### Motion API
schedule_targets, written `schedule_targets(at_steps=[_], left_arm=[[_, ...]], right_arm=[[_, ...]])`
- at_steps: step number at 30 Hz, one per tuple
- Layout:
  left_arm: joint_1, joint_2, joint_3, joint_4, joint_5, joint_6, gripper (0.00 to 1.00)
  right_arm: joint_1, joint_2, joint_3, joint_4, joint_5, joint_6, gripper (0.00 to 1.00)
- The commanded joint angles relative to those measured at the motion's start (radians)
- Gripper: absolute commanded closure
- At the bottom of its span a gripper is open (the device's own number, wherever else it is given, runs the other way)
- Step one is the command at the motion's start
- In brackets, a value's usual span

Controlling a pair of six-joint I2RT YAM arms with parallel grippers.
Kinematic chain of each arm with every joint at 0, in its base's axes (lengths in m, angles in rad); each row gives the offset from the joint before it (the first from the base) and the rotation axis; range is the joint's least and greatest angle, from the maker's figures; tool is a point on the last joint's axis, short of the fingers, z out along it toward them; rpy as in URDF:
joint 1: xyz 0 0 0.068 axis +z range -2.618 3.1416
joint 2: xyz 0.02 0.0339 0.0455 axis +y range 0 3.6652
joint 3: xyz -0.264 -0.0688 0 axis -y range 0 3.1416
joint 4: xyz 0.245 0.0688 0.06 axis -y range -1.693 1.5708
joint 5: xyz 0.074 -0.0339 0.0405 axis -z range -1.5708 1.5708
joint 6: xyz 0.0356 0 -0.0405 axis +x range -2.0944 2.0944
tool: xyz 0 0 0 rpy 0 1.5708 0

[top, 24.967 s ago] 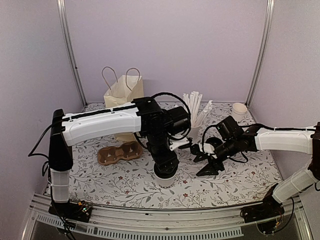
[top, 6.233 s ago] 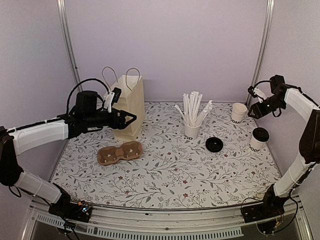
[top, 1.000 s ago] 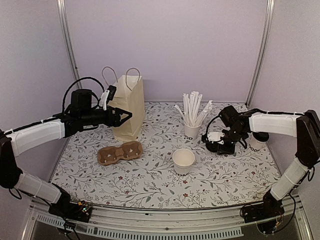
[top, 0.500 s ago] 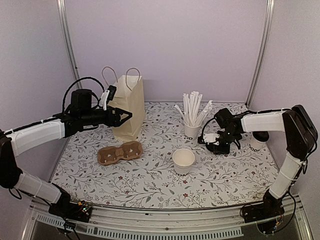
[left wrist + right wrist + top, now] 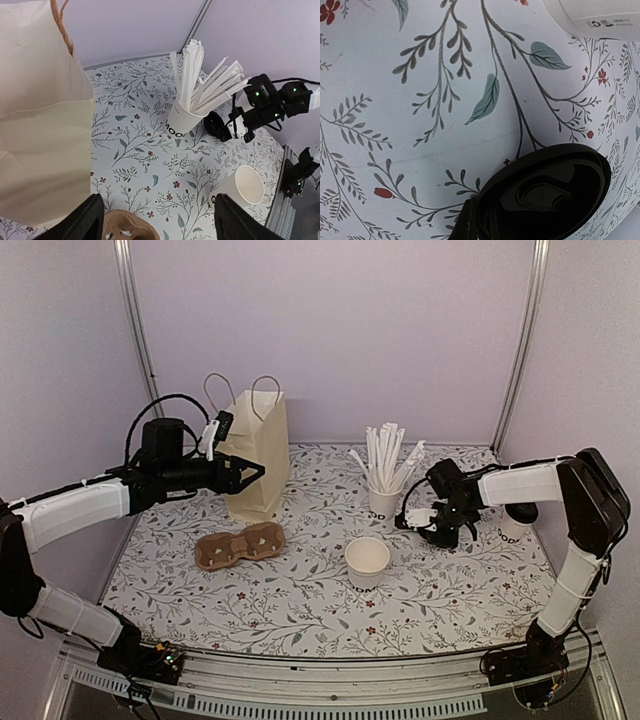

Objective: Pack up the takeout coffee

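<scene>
A: White paper, black lid on top: where does the takeout coffee [image 5: 511, 529] stand?
B: At three o'clock on the flowered table [image 5: 300, 615], upright near the right edge, partly behind the right arm.
A: And the right gripper [image 5: 422, 524]?
B: Low over the tabletop at about two o'clock, between the straw cup [image 5: 383, 502] and the coffee. Its jaws are closed on the rim of a loose black lid [image 5: 545, 192]. In the wrist view that lid sits tilted, with one finger [image 5: 467, 222] against its edge.
A: The left gripper [image 5: 250, 473]?
B: Raised at ten o'clock, just in front of the paper bag [image 5: 258, 440], jaws wide apart with nothing between them. Whether it touches the bag I cannot tell.
A: Anything else?
B: An open white cup [image 5: 367, 558] stands upright just toward six o'clock from the table's centre. A brown cup carrier [image 5: 240, 545] lies at eight o'clock, just on the six o'clock side of the bag.
</scene>
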Motion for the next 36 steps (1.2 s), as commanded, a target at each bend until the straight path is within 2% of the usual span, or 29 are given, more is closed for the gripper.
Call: schedule_targets(at_steps=[1, 5, 8, 15, 20, 26, 32, 36], left_arm=[[0.008, -0.002, -0.001, 0.008, 0.011, 0.014, 0.22], [-0.009, -0.046, -0.036, 0.091, 0.031, 0.043, 0.23], [-0.083, -0.109, -0.093, 0.172, -0.022, 0.095, 0.2], [-0.441, -0.181, -0.083, 0.265, -0.344, 0.313, 0.15], [-0.631, -0.117, -0.022, 0.351, -0.463, 0.388, 0.12], [-0.847, 0.057, 0.161, 0.279, -0.613, 0.539, 0.09], [-0.969, 0.199, 0.28, 0.272, -0.833, 0.668, 0.07], [-0.981, 0.22, 0.269, 0.354, -0.861, 0.696, 0.06]], right_arm=[[-0.003, -0.056, -0.022, -0.075, -0.016, 0.027, 0.96], [-0.004, -0.231, -0.042, -0.216, -0.164, 0.056, 0.96], [-0.004, -0.382, -0.027, -0.339, -0.348, 0.088, 0.96], [-0.003, -0.596, 0.047, -0.45, -0.815, 0.12, 0.96], [-0.004, -0.608, 0.126, -0.429, -1.107, 0.177, 0.96], [-0.004, -0.526, 0.255, -0.489, -1.364, 0.192, 0.96], [-0.003, -0.488, 0.271, -0.524, -1.482, 0.197, 0.95], [-0.004, -0.487, 0.251, -0.538, -1.521, 0.206, 0.95]])
